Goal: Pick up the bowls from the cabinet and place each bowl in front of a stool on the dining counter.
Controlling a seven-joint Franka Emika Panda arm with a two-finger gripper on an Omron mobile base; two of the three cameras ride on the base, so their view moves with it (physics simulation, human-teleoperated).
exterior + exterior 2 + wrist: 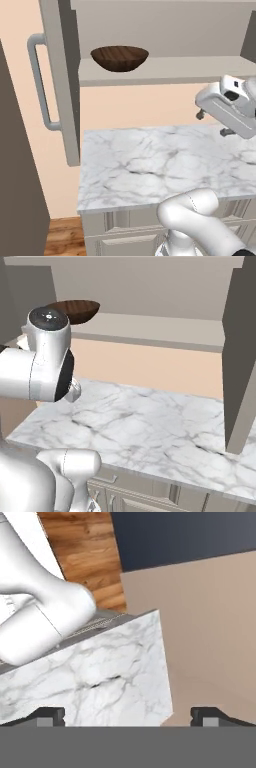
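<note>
A dark brown wooden bowl (120, 57) (75, 310) sits on the pale shelf of the open wall cabinet (170, 70) (150, 326), near its left end. My gripper (213, 124) (128, 717) hangs open over the right part of the marble top, below the shelf and well to the right of the bowl. Nothing lies between its fingertips (47, 716), which stand wide apart. In the hand view it faces the marble top's corner, the beige wall and the wood floor. The stool and the dining counter are out of view.
A small marble-topped base cabinet (150, 165) (150, 421) stands under the wall cabinet. The left cabinet door (60, 85) with its grey bar handle (40, 85) stands swung open, and the right door (240, 356) hangs open on the other side.
</note>
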